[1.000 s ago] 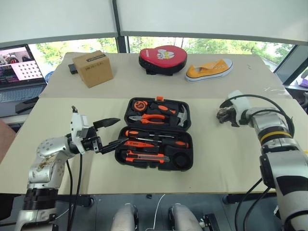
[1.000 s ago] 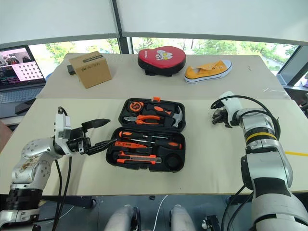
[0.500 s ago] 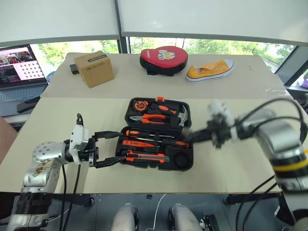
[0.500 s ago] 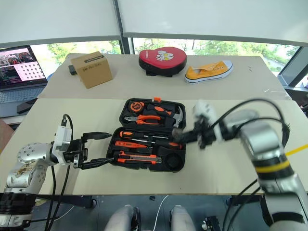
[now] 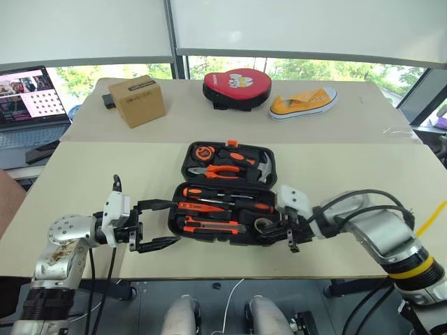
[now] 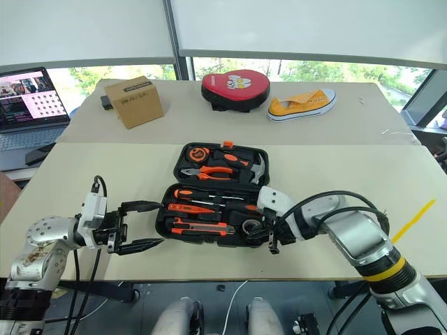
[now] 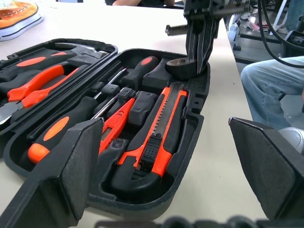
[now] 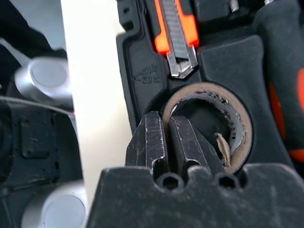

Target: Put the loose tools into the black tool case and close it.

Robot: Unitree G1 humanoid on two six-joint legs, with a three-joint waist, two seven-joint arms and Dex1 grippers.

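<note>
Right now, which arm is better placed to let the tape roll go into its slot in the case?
The right. Its claw is shut on the tape roll, right over the case's round slot. The left claw hangs open beside the case.

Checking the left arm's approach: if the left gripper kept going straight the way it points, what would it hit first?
Probably the near-left wall of the tool case. The left gripper, jaws open, points level at it across bare table; how high it rides against the wall is unclear.
</note>
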